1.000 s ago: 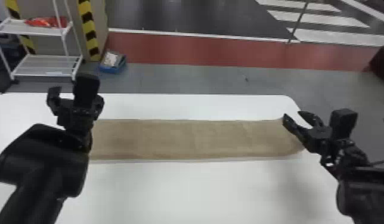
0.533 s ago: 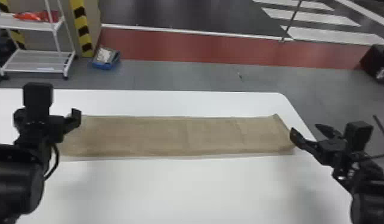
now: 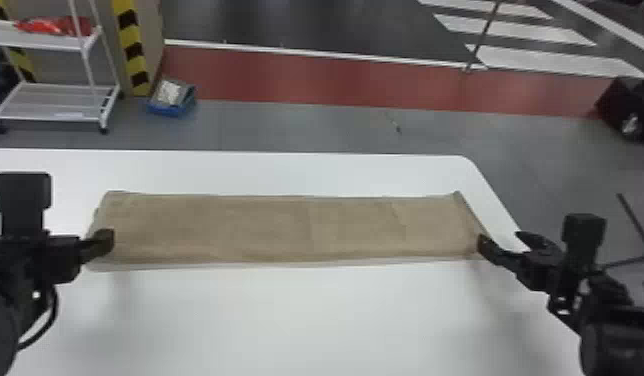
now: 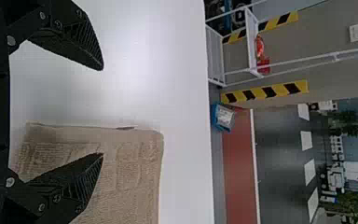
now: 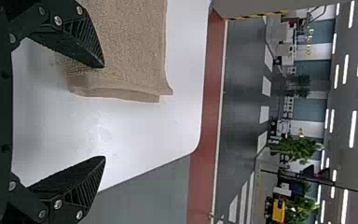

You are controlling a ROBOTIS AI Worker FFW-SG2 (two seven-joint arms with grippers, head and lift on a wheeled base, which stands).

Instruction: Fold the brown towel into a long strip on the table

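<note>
The brown towel (image 3: 276, 227) lies in a strip on the table (image 3: 311, 325). The left end effector (image 3: 46, 245) and right end effector (image 3: 500, 237) are released.

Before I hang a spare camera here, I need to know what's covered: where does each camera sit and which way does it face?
Head view: on the head, looking forward and down at the towel and table; left arm and right arm show.
Left wrist view: on that wrist, looking past the open left gripper over the towel's left end.
Right wrist view: on that wrist, looking past the open right gripper over the right end.
Shared: the head and left wrist views both catch the blue box.
</note>
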